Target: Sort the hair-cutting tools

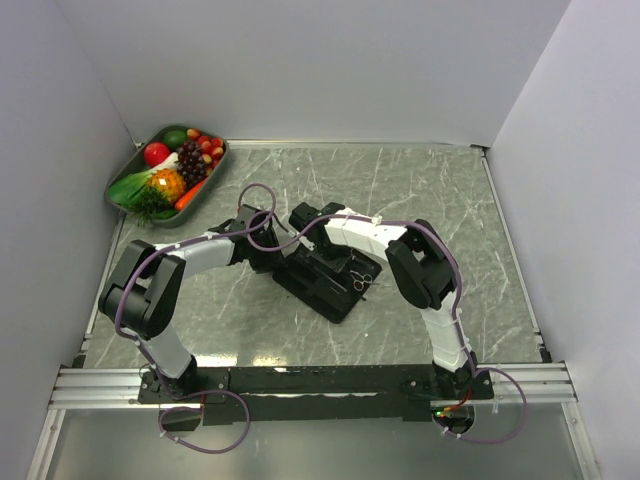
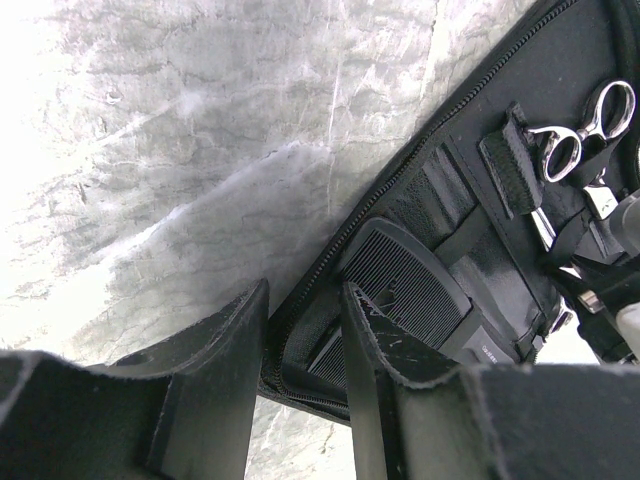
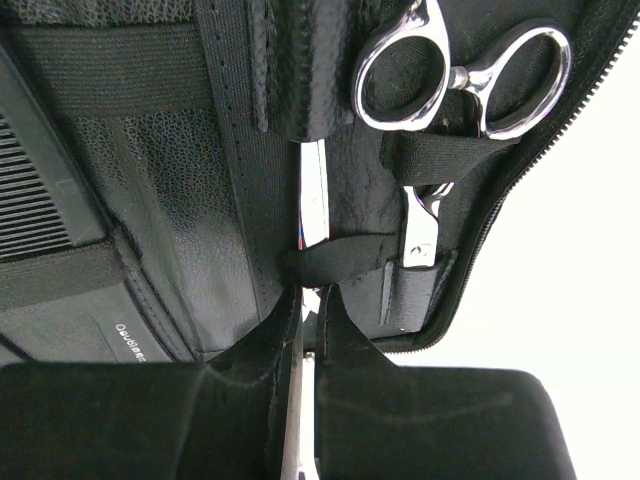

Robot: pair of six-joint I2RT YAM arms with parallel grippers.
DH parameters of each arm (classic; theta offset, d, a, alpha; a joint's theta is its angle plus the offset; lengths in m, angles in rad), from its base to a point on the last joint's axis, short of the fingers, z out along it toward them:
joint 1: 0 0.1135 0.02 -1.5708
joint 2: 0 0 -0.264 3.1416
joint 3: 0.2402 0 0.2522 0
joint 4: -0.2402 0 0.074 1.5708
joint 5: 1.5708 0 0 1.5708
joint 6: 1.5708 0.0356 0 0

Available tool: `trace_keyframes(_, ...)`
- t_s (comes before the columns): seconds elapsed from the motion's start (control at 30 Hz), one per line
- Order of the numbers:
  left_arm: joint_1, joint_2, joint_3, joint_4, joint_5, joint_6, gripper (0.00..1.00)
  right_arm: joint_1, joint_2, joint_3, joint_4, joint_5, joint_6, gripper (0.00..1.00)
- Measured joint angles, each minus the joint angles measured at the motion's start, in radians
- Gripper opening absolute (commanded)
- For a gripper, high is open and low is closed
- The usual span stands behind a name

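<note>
Right end effector (image 3: 308, 305) clamped on a scissor blade (image 3: 313, 190); left end effector (image 2: 303, 300) apart at the pouch (image 2: 575, 35) edge.
Right jaws are pressed together on the thin silver blade, which runs up from them under an elastic strap (image 3: 340, 255) inside the open pouch. Ring-handled scissors (image 3: 462, 78) sit just beside that blade, tucked in near the pouch's outer edge. Left jaws stand apart with the pouch's zipped edge between them; contact with it cannot be confirmed. A black comb (image 2: 410, 275) lies in the pouch just beyond them. From above, the pouch lies open near the middle of the grey marbled surface (image 1: 450, 190), both arms reaching over it.
</note>
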Motion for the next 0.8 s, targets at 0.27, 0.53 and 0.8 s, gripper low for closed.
trace_keyframes(0.27,0.000,0.000,0.000,-0.001,-0.006,-0.001,0.41,-0.003,-0.008,-0.005,0.028,-0.012,0.002,0.33)
trace_keyframes(0.53,-0.006,0.000,0.005,-0.011,-0.020,-0.001,0.41,-0.004,-0.088,-0.005,0.085,-0.047,0.017,0.40)
trace_keyframes(0.8,-0.022,0.000,0.013,-0.024,-0.043,0.004,0.42,0.000,-0.327,-0.094,0.083,-0.038,0.024,0.41)
